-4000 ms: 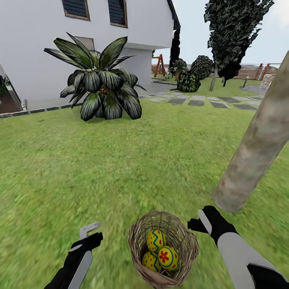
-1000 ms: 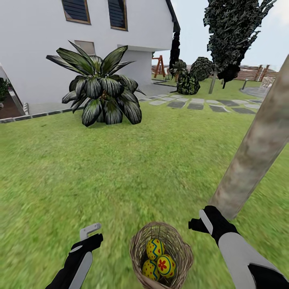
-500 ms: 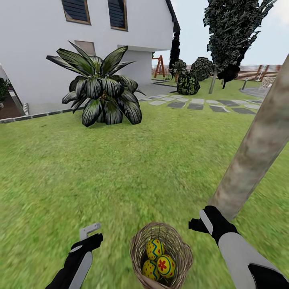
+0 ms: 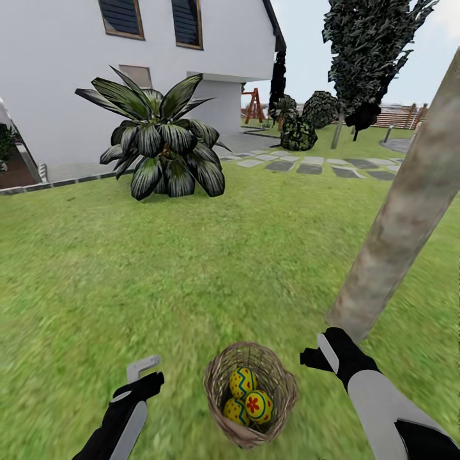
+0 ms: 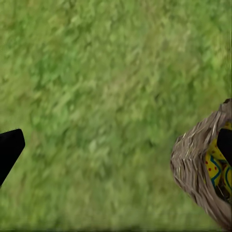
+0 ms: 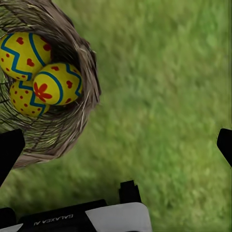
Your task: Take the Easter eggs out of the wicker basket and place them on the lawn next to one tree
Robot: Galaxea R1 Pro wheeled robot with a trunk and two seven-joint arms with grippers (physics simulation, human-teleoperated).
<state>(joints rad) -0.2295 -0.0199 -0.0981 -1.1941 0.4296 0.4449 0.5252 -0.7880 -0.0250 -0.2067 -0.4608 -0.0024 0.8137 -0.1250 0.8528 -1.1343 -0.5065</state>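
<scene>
head: wicker basket (image 4: 250, 394) bottom centre on lawn (image 4: 191, 268), three Easter eggs (image 4: 248, 397) inside, tree (image 4: 399, 217) right | right wrist: egg patterns clear | left gripper (image 4: 142, 369), right gripper (image 4: 319, 353): spread wide, empty

Black arms (image 4: 118, 418) with white panels, pale grey-tipped tools.
</scene>
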